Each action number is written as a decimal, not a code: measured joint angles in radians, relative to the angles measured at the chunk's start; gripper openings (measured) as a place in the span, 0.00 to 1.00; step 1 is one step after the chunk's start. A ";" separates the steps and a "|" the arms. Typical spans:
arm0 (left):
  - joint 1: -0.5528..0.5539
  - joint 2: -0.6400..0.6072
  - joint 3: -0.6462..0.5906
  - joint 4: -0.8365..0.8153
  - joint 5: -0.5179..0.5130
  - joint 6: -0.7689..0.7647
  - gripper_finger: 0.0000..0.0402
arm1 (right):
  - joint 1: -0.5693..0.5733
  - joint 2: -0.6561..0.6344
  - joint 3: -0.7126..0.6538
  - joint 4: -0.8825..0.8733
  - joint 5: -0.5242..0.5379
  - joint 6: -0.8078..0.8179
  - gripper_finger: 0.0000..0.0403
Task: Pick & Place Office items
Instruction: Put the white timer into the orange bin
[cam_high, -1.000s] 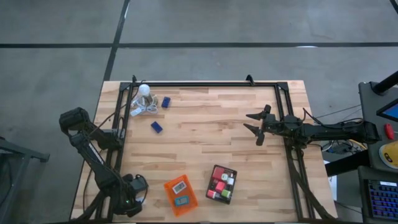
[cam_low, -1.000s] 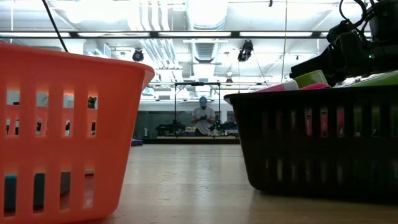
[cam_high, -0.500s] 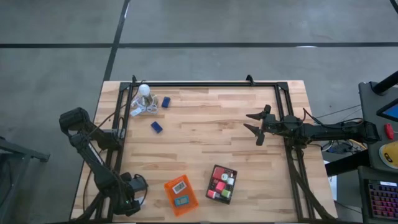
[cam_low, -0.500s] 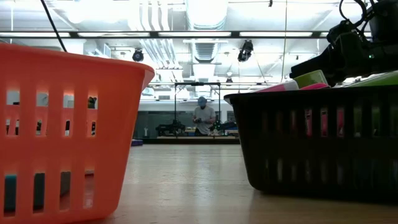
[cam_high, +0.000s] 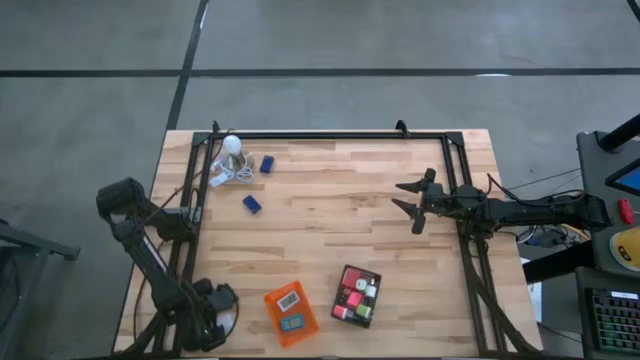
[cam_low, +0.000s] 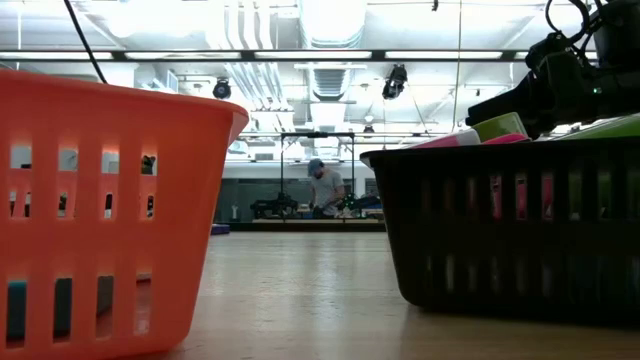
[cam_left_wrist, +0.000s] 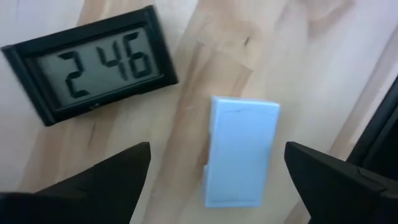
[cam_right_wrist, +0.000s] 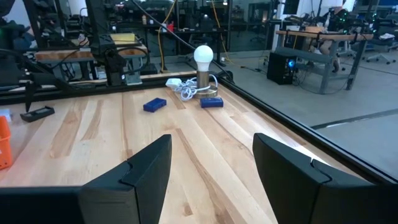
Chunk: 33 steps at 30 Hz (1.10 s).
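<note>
Over the table's near left corner, left pincer (cam_left_wrist: 214, 186) spread, right pincer (cam_high: 408, 201) spread mid-table, empty.

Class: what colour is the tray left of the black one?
Orange tray, clearest in the high view.

Left gripper (cam_left_wrist: 214, 171) is tucked down at its own near corner, dark fingers spread wide. Right gripper (cam_high: 412, 202) hangs out mid-table, jaws apart, holding nothing.

Matt plank-wood table (cam_high: 330, 210); slotted plastic orange tray (cam_low: 100, 210) and black tray (cam_low: 500, 230).
</note>
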 joint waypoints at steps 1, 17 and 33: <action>0.000 0.006 0.008 0.000 -0.004 0.001 0.94 | 0.000 0.000 0.000 0.000 0.000 0.001 0.54; 0.002 0.137 0.146 -0.101 -0.017 0.015 0.94 | 0.000 0.000 0.000 0.000 0.000 0.000 0.54; 0.002 0.137 0.137 -0.124 -0.017 0.015 0.93 | 0.000 0.000 0.000 0.000 0.000 0.000 0.54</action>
